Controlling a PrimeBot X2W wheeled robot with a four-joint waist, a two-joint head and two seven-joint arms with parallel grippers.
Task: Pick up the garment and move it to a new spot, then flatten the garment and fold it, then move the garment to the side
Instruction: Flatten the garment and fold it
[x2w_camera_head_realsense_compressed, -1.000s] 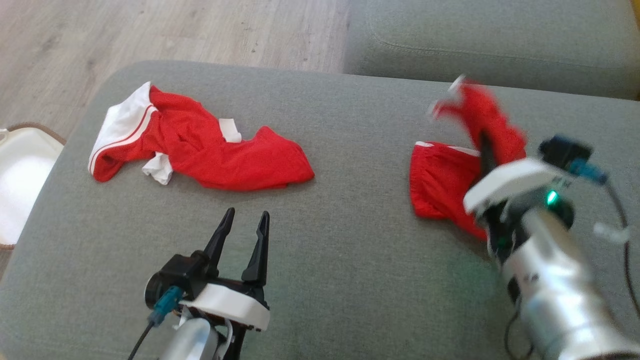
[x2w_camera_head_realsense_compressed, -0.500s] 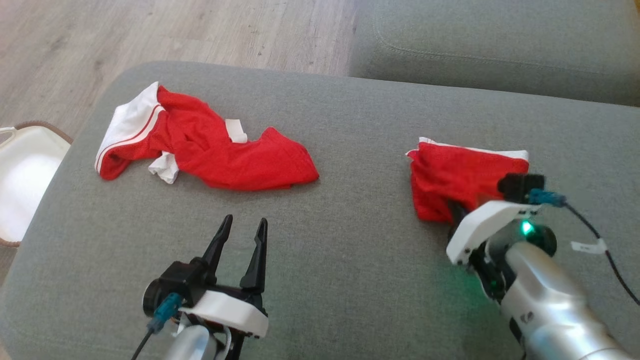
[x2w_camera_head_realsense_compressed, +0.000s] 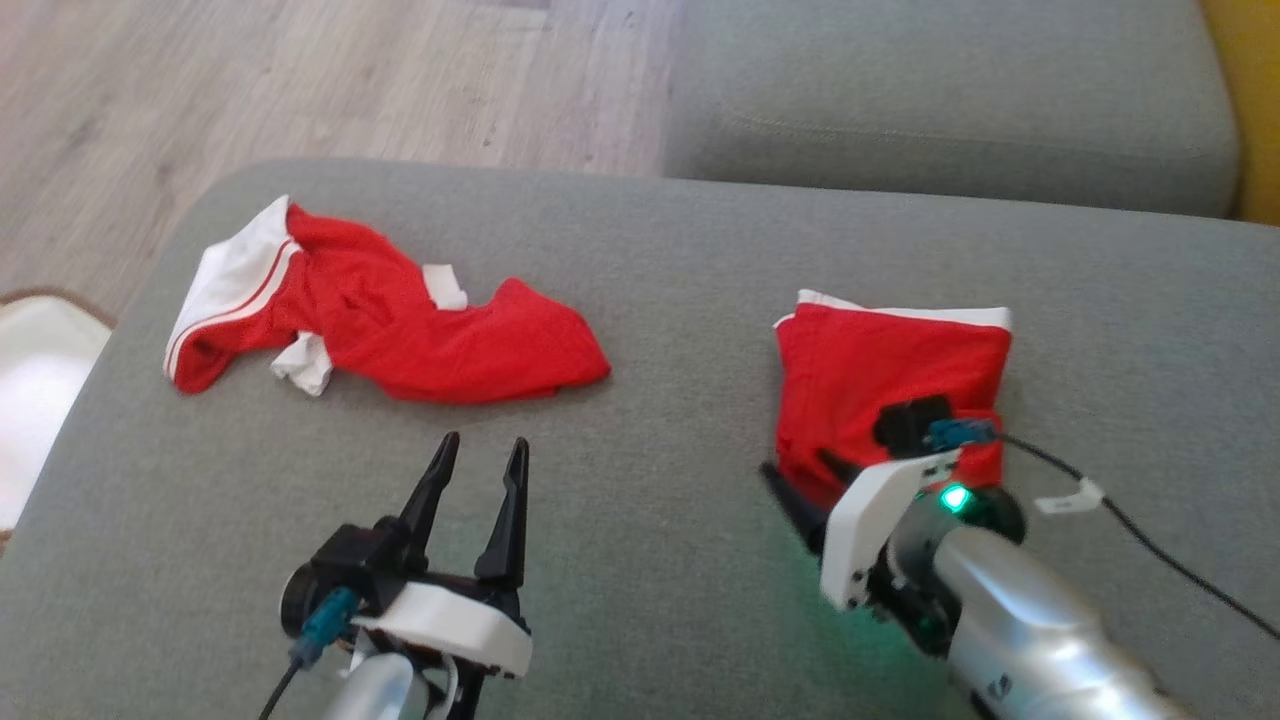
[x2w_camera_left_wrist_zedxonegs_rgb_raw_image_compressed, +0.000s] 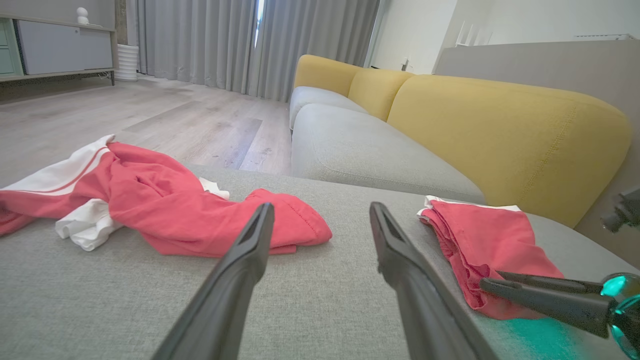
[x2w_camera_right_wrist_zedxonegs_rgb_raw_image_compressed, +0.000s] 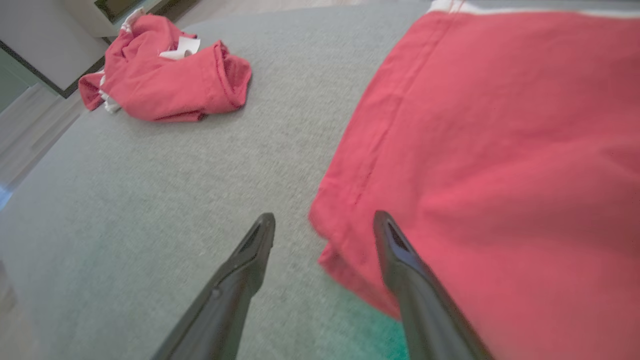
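Note:
A red garment (x2w_camera_head_realsense_compressed: 890, 385) with a white edge lies folded into a flat square on the right of the grey cushion (x2w_camera_head_realsense_compressed: 650, 250). My right gripper (x2w_camera_head_realsense_compressed: 797, 465) is open at its near left corner. In the right wrist view one finger is over the red garment (x2w_camera_right_wrist_zedxonegs_rgb_raw_image_compressed: 500, 150) and the other over bare cushion, with nothing held in the right gripper (x2w_camera_right_wrist_zedxonegs_rgb_raw_image_compressed: 325, 217). A second red and white garment (x2w_camera_head_realsense_compressed: 380, 320) lies crumpled at the left. My left gripper (x2w_camera_head_realsense_compressed: 480, 455) rests open just short of it, its fingers empty in the left wrist view (x2w_camera_left_wrist_zedxonegs_rgb_raw_image_compressed: 321, 207).
Behind the cushion sits another grey seat (x2w_camera_head_realsense_compressed: 950, 110) with a yellow backrest (x2w_camera_left_wrist_zedxonegs_rgb_raw_image_compressed: 500, 130). Wooden floor (x2w_camera_head_realsense_compressed: 300, 80) runs along the far left. A white basket (x2w_camera_head_realsense_compressed: 40, 380) stands on the floor beside the cushion's left edge.
My right gripper laid the lifted flap down onto the garment, drew back toward me and opened. The left arm stayed put. The head camera shifted a little.

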